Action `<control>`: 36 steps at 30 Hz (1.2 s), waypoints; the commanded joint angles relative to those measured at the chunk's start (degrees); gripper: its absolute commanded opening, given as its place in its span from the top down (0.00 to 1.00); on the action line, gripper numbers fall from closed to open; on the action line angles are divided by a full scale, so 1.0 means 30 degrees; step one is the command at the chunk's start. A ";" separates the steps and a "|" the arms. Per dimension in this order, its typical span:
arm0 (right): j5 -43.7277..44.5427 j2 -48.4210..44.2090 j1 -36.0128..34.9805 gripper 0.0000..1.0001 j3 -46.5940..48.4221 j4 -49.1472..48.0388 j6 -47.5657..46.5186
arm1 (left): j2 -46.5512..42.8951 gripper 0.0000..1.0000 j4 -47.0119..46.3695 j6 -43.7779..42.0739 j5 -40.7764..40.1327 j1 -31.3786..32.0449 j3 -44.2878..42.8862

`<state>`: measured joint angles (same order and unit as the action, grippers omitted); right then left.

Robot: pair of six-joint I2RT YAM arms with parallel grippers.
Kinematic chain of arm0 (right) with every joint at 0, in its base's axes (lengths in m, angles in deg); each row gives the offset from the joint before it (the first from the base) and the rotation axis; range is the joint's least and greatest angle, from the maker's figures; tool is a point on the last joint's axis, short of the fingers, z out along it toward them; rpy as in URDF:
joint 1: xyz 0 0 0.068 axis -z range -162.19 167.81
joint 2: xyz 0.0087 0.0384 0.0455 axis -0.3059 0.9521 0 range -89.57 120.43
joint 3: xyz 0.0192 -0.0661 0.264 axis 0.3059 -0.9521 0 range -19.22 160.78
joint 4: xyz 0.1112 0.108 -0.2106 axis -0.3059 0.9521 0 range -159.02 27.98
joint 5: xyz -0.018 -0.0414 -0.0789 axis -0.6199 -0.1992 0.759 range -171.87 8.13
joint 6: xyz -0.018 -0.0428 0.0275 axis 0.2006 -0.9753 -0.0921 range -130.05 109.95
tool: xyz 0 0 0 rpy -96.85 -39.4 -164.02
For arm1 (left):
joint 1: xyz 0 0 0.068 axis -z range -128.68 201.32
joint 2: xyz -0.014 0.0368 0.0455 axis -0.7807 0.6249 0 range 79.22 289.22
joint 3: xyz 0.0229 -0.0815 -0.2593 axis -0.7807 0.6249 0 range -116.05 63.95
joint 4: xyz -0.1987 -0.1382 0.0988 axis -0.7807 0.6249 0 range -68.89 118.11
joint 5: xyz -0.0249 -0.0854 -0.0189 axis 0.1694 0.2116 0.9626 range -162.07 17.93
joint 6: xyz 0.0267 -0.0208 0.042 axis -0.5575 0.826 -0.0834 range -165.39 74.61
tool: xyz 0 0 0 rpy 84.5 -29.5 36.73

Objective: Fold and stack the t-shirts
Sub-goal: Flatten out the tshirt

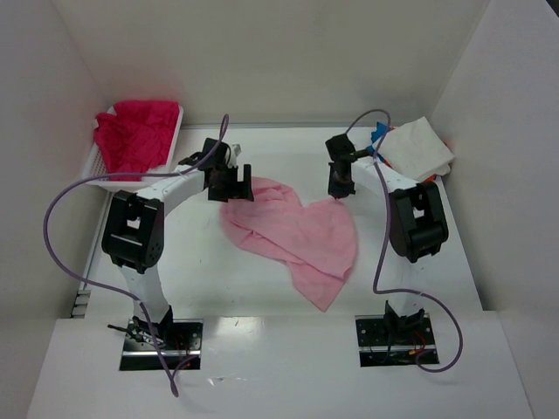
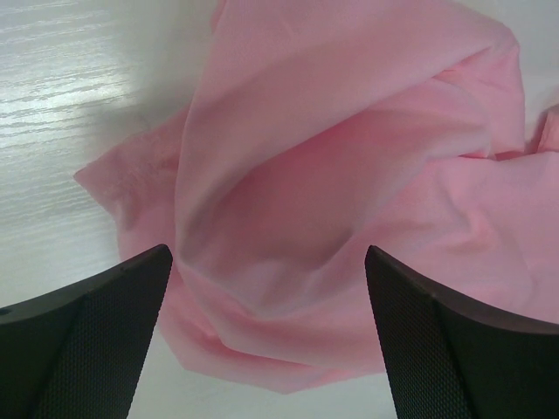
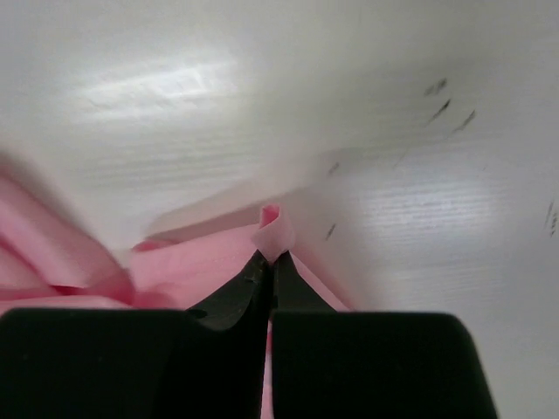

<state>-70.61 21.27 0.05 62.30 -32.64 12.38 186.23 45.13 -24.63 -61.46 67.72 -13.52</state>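
Working on the flatten-it-out step by the look of things, not actually folding yet. Dealing with a soft light pink cotton t-shirt (image 1: 293, 236), lying rumpled and doubled over itself in the middle of the white surface (image 1: 262, 297) and trailing off toward 5 o'clock.

Pinching a tiny tuft of pink hem with the right pincer (image 1: 339, 199), clenched tight at the shirt's 1 o'clock edge. Showing up plainly in the right wrist view: black fingers pressed together, a nub of fabric poking out past the tips. Hovering the left pincer (image 1: 234, 188) over the shirt's 11 o'clock edge, released, fingers spread wide above loose folds, apparently gripping nothing.

Sitting elsewhere: a magenta-red crumpled t-shirt (image 1: 131, 131) heaped in a white plastic lattice basket (image 1: 175, 140) at 10 o'clock, plus a white folded t-shirt (image 1: 421, 147) resting on a blue garment (image 1: 377, 133) at 2 o'clock, probably forming the stack.

Guessing at the next move: lowering the left pincer onto that near corner or shoulder, clamping, then drawing both pincers apart and dragging the cloth flat. Calling for a clean single-layer grab on the left, with layers bunching up there and a double grab likely locking the twist in. Also worth going gently on the right, holding so little fabric and probably slipping under a hard tug.
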 commanded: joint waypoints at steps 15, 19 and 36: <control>-0.1027 -0.5746 0.2071 1.00 0.3428 -0.0911 -0.0141 | -0.0365 1.00 -0.1099 0.0627 -0.2713 -0.0328 -0.2061; -0.1027 -0.5553 0.3023 1.00 0.7969 -0.0480 -0.0726 | -0.2246 1.00 0.0183 -0.0098 -0.3582 -0.1631 -0.6064; -0.0089 -1.0201 0.4222 1.00 1.2380 -0.1229 -0.1678 | -0.6693 1.00 0.2421 -0.2147 -0.4036 -0.2595 -1.7198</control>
<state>-76.56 -5.06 9.98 101.54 -33.87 9.77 165.27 49.18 -27.68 -69.79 61.00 -66.33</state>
